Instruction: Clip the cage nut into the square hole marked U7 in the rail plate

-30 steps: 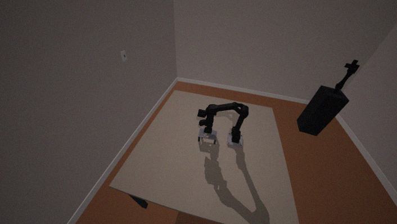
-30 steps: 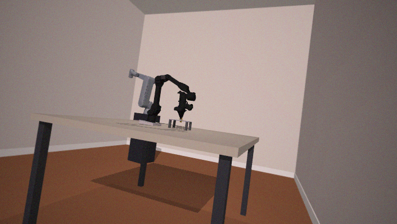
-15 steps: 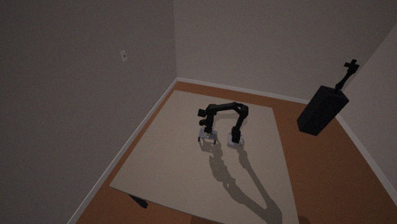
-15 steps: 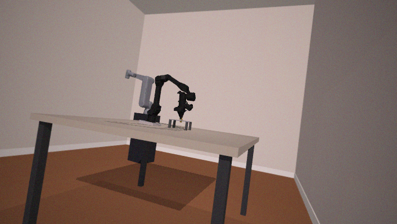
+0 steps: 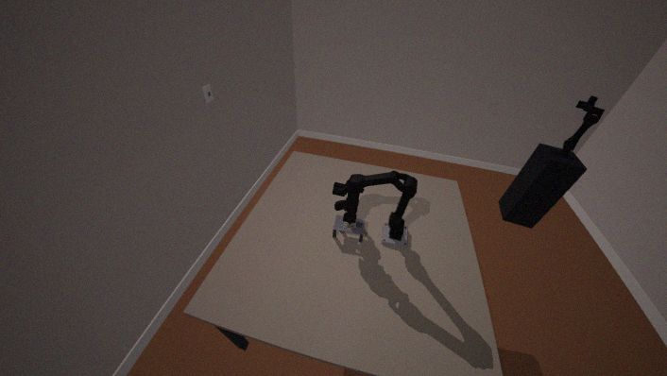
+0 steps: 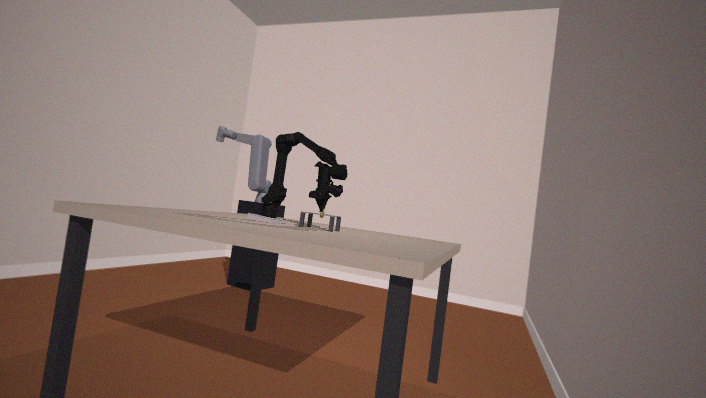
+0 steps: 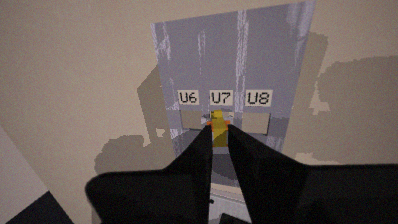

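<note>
while brown floor surrounds the pale worktop (image 5: 302,283) (image 6: 240,235), the tool (image 5: 350,223) (image 6: 322,211) (image 7: 218,130) grips the yellow cage nut (image 6: 322,214) (image 7: 218,135).

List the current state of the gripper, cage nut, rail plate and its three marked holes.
Gripper: shut on the cage nut, pointing down.
Cage nut: held at U7; whether clipped, cannot tell.
Rail plate: raised on legs.
U6 hole: unfilled.
U7 hole: partly hidden by the nut.
U8 hole: unfilled.
</note>
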